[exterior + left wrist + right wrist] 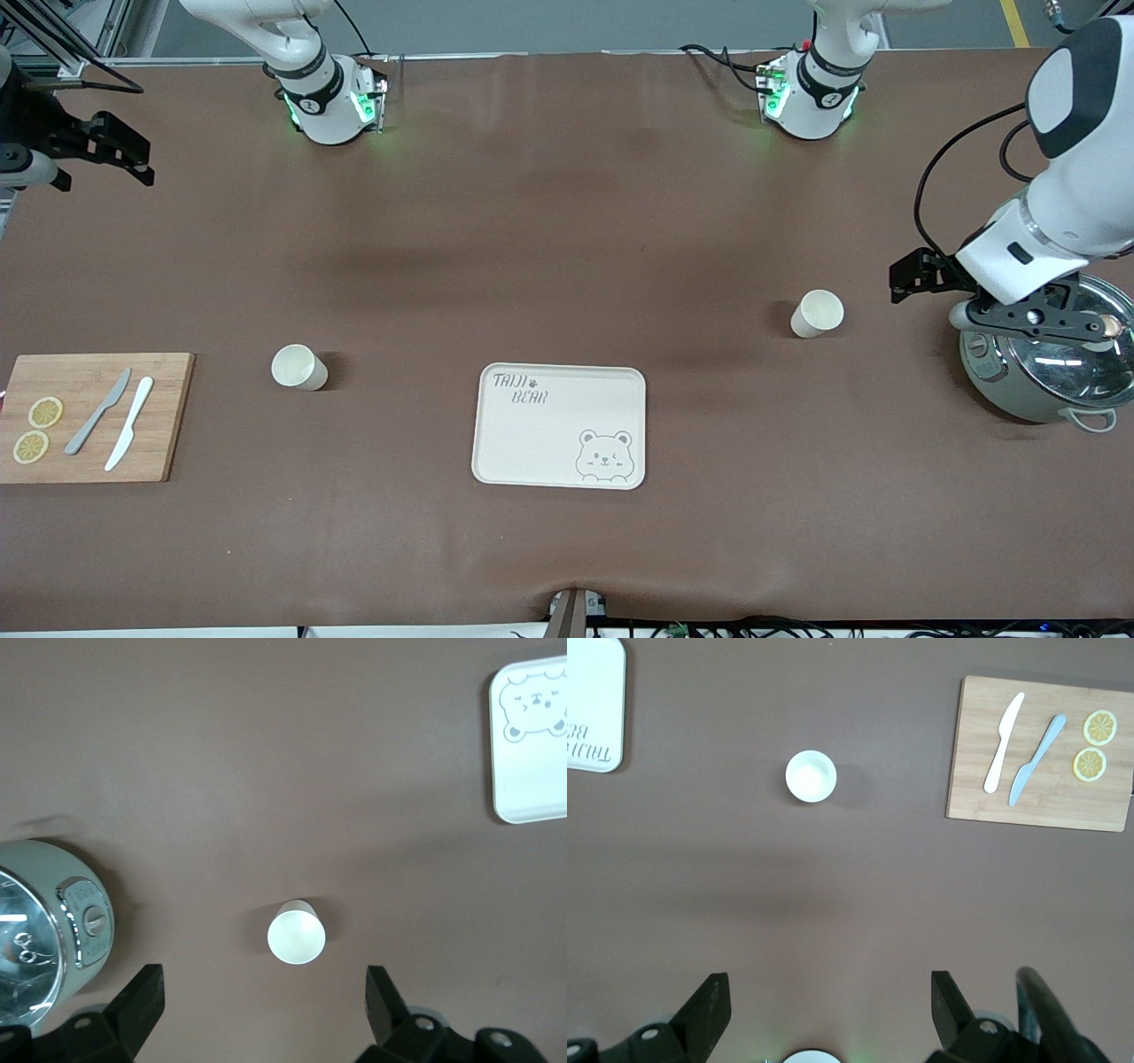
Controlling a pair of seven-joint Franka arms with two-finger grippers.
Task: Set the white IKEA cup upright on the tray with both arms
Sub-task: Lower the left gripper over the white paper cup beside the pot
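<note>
my left pincer (263,997) open over cup (816,314) | right pincer (830,1010) open, waiting | light, stiff, slippery: pinch its wall | tray (560,425) bare

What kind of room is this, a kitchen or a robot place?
Probably a robot lab set up like a pretend kitchen: two robot arms bolted to a brown table, loose cables along its edge, plus a cutting board and a cooking pot.
</note>
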